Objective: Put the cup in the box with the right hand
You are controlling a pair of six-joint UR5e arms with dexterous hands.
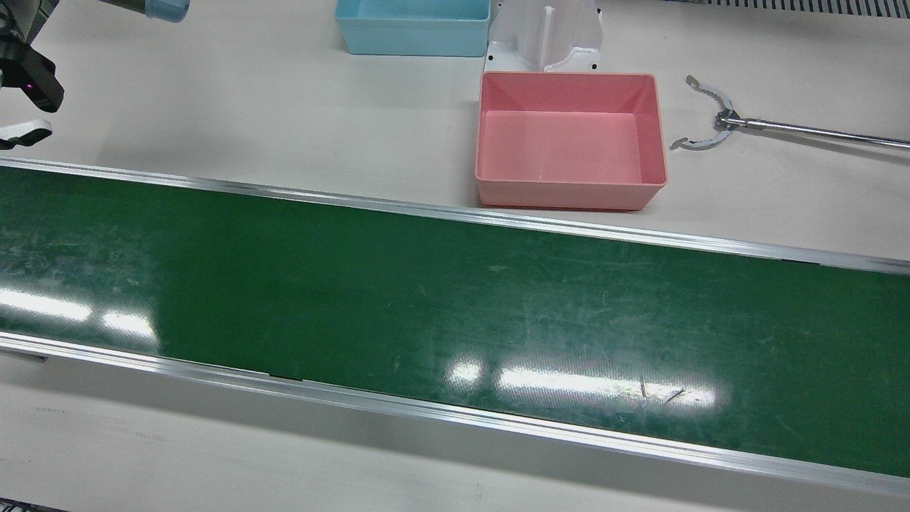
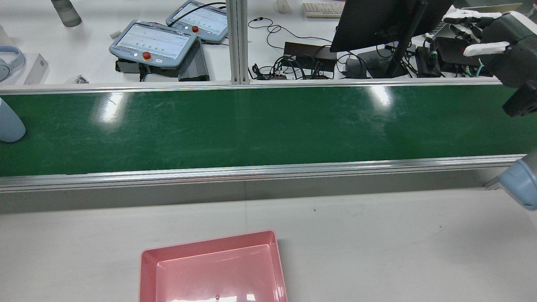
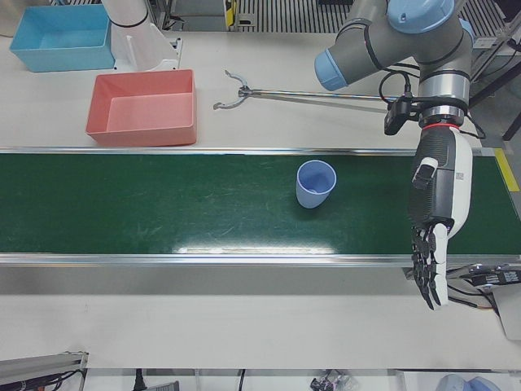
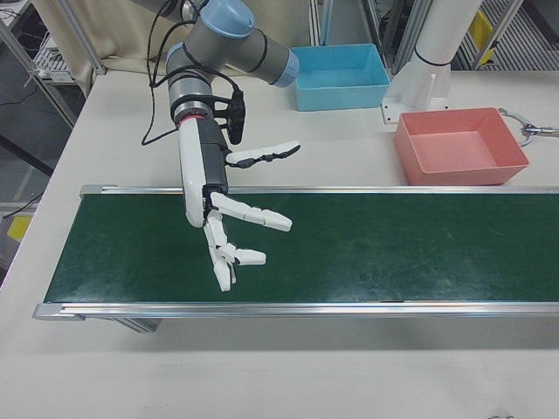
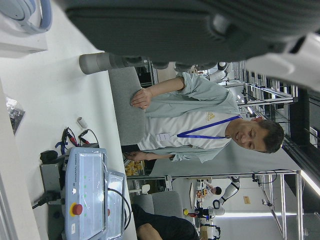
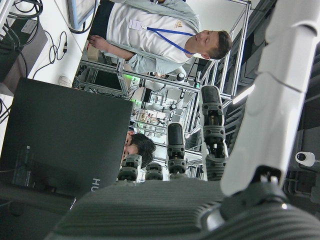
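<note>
Green conveyor belt (image 3: 163,204) runs the length of the white surface (image 1: 249,114); taken as the landmark.

Cup (image 3: 315,183): light blue, upright, mouth open to the top, standing on the belt in the left-front view, toward the end before the robot's left arm. Nothing touches it. In the rear view only a pale blue edge of it shows at that view's left border (image 2: 9,121).

Pink box (image 1: 571,139): on the surface just beside the belt's robot-side rail, empty inside. A blue box (image 1: 414,25) sits farther back from the belt, next to a white pedestal base (image 1: 544,35). A metal reach-grabber tool (image 1: 718,122) lies on the surface beside the pink box, on the side away from the blue box, claw end apart from the box wall.

Right hand (image 4: 234,229): hangs over the belt near its far end from the pink box, fingers (image 4: 262,216) spread wide, holding nothing. Well apart from the cup.

Left hand (image 3: 431,257): points nearly level out past the belt's operator-side rail, fingers straight and loosely parted, empty. Cup stands on the belt beside its forearm, not touching.

Hand views: the operators' side beyond the belt – a person in a pale shirt with a blue lanyard (image 5: 200,122), teach pendants (image 2: 153,42) on the far bench, a dark monitor (image 2: 377,21).
</note>
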